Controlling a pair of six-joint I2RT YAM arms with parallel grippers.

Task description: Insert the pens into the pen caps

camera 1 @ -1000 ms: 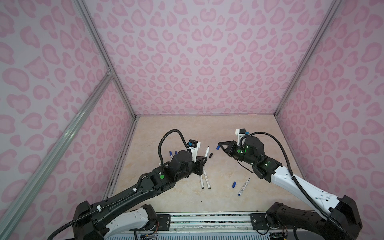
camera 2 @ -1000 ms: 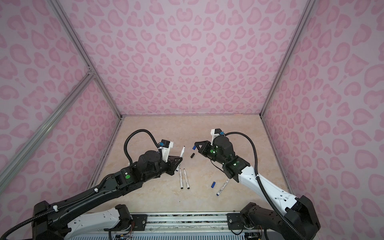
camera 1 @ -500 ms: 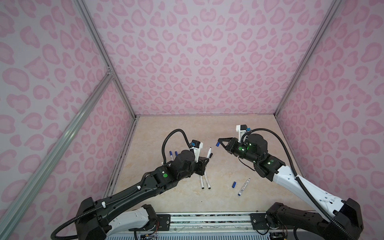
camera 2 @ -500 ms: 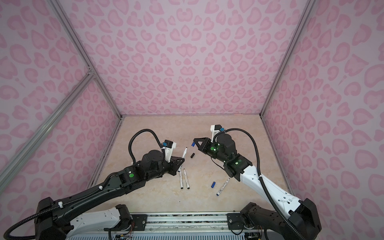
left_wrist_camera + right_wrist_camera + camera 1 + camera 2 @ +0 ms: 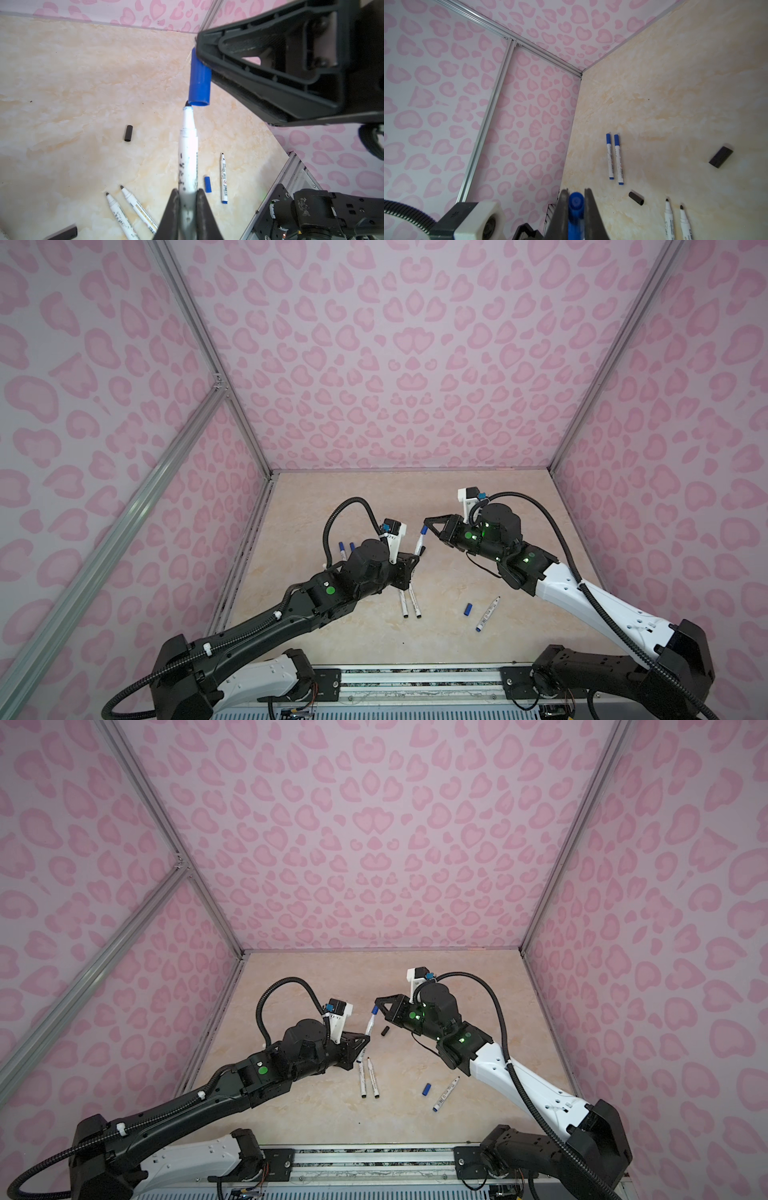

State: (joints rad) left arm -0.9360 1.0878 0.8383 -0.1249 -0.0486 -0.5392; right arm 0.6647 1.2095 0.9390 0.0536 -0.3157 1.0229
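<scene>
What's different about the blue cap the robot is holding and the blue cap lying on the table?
The held blue cap is up in the air, pinched by the right gripper; the loose blue cap lies flat on the table. The held blue cap has the tip of the pen in the left gripper right at its opening; the loose blue cap lies beside another pen, not touching. Both are short and blue.

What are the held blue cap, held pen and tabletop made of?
Blue cap: likely moulded plastic, opaque, satin, with faint ridges along its wall.
Pen: white plastic barrel, slight sheen, dark print and smudges.
Tabletop: beige marble pattern, smooth; laminate or real stone, cannot tell.
</scene>
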